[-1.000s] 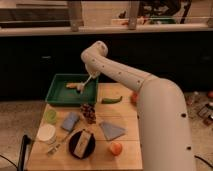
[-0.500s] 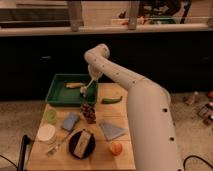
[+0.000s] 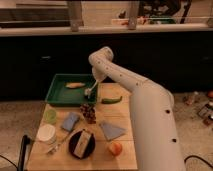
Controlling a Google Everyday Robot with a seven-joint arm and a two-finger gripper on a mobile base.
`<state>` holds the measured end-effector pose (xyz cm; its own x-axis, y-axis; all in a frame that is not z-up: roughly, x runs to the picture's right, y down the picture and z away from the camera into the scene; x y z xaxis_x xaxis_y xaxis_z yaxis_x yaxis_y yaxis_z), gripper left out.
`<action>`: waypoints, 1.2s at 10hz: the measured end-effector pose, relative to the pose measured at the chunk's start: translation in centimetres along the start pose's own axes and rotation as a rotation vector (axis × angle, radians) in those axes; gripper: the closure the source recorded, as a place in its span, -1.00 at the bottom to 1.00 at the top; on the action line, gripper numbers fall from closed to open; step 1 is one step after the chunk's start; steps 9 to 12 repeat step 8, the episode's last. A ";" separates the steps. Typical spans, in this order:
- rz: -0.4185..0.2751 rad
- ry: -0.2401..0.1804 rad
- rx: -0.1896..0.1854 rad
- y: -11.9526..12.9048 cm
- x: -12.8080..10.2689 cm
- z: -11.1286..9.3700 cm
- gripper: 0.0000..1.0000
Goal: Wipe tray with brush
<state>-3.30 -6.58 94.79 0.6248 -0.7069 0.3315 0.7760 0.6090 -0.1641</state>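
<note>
The green tray lies at the back left of the wooden table. My gripper hangs over the tray's right end, pointing down. It is shut on the brush, whose white handle slants down to the left. The brush's lower end sits at the tray floor beside the right rim; the bristles are hard to make out. A tan, elongated food item lies inside the tray near its back, left of the brush.
A green pepper lies right of the tray. In front are dark grapes, a blue sponge, a blue cloth, a black plate, an orange fruit, a white container and a green cup.
The gripper with the brush has moved a little to the right and down, towards the tray's right end. The things on the table have not moved.
</note>
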 end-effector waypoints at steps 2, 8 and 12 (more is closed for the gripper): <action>0.009 0.033 -0.011 0.5 0.4 0.3 1.00; 0.032 0.102 -0.011 -0.6 1.7 0.1 1.00; 0.032 0.102 -0.011 -0.6 1.7 0.1 1.00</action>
